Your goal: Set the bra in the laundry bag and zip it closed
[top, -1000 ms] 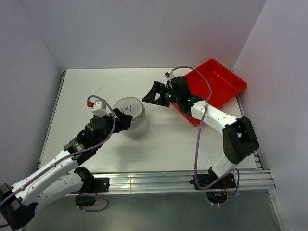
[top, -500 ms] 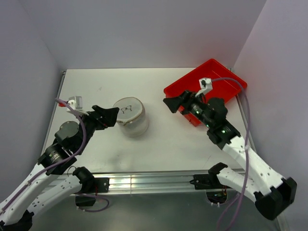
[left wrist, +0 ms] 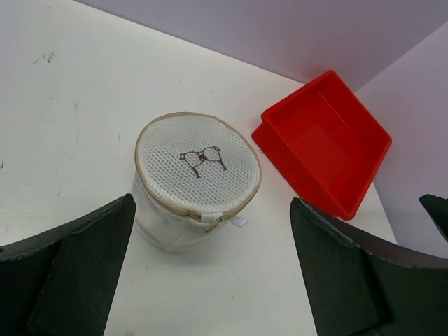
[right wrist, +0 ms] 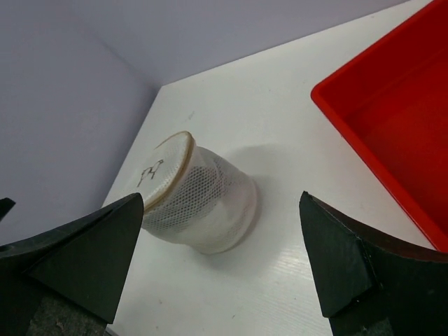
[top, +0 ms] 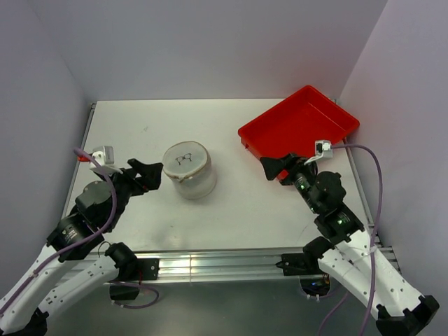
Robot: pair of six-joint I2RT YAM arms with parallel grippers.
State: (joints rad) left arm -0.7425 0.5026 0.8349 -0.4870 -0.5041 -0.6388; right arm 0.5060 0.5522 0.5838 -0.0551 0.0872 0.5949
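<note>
The laundry bag point(top: 187, 170) stands upright on the white table, a small white mesh drum. Its round lid point(left wrist: 197, 162) lies flat with a small dark mark, and the zip pull point(left wrist: 213, 218) hangs at the front of the rim. No bra shows outside the bag; a pale mass shows through the mesh point(right wrist: 210, 210). My left gripper point(top: 149, 173) is open and empty, a little left of the bag and apart from it point(left wrist: 210, 280). My right gripper point(top: 274, 168) is open and empty, well to the right of the bag point(right wrist: 224, 273).
A red plastic tray point(top: 301, 129) lies at the back right with nothing in it, just behind my right gripper; it also shows in the left wrist view point(left wrist: 329, 147) and in the right wrist view point(right wrist: 392, 119). Purple walls close in the table.
Both arms have risen and moved sideways away from the bag. My left gripper has come off the bag's side. My right gripper has moved right, away from the bag.
</note>
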